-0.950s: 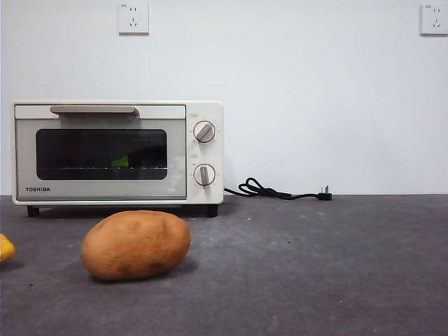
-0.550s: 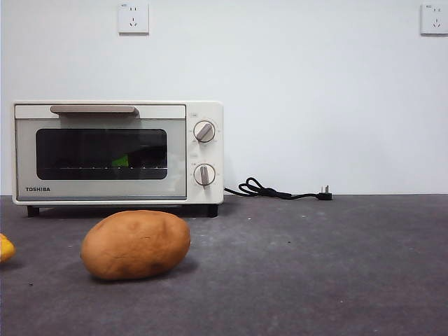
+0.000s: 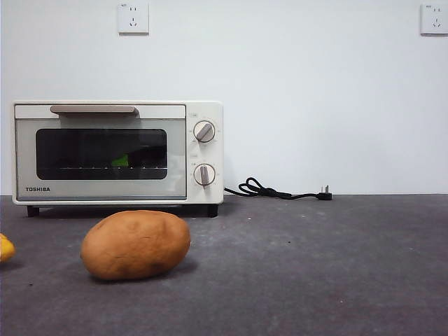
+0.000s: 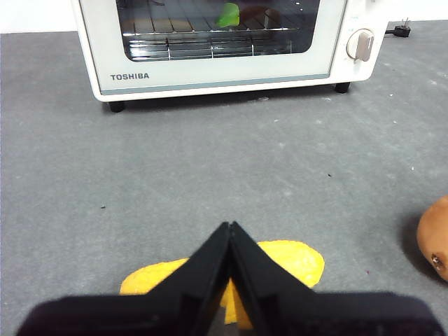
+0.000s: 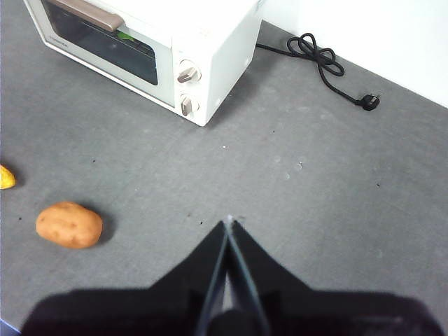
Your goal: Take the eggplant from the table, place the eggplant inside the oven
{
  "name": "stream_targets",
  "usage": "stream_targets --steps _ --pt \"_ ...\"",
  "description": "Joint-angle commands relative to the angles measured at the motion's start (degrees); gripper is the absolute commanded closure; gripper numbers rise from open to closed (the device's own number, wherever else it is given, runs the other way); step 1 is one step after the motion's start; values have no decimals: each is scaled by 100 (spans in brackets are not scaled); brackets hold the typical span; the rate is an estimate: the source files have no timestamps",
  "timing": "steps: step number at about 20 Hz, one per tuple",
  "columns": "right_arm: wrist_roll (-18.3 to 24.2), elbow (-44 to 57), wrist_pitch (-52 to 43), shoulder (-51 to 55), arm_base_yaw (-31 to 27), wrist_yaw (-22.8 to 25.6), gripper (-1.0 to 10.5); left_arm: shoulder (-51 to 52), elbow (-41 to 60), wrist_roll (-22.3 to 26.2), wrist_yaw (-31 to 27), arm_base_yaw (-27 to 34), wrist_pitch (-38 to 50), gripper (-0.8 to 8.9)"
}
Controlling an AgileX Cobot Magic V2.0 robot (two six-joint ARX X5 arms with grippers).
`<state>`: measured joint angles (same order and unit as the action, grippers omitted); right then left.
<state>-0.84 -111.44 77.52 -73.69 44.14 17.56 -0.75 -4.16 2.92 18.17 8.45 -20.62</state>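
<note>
The eggplant (image 4: 228, 14) lies inside the oven (image 3: 117, 152) on the wire rack, behind the shut glass door. Its green cap (image 3: 120, 161) and dark body show dimly through the glass. The oven stands at the back left of the table (image 3: 315, 266). My left gripper (image 4: 229, 225) is shut and empty, low over the table in front of the oven, above a yellow object (image 4: 287, 257). High over the middle of the table, my right gripper (image 5: 229, 220) is also shut and empty. Neither gripper shows in the front view.
A fat brown potato (image 3: 135, 245) lies in front of the oven, with the yellow object (image 3: 4, 247) at the left edge. The oven's unplugged black cord (image 3: 276, 190) lies by the back wall on the right.
</note>
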Motion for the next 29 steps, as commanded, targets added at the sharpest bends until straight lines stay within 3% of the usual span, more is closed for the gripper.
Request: stream_targets --steps 1,5,10,16,19,22,25,29 --pt "122 7 125 -9 4 48 946 -2 44 -39 0 -13 52 817" --pt "90 7 125 236 -474 111 946 -2 44 -39 -2 -13 52 817" --pt "90 7 48 953 -1593 -997 946 -2 44 -39 -2 -13 52 817" --pt "201 9 50 2149 -3464 -962 946 -7 44 -39 -2 -13 52 817" --pt "557 9 55 2662 -3930 -717 946 -7 44 -39 0 -13 52 817" --pt "531 105 52 3147 -4288 -730 946 -13 44 -39 0 -13 52 817" --pt "535 704 -83 3727 -4568 -935 946 -13 44 -39 -2 -13 52 817" --pt "533 2800 -1217 4817 -4752 -1049 946 -15 44 -39 -2 -13 52 817"
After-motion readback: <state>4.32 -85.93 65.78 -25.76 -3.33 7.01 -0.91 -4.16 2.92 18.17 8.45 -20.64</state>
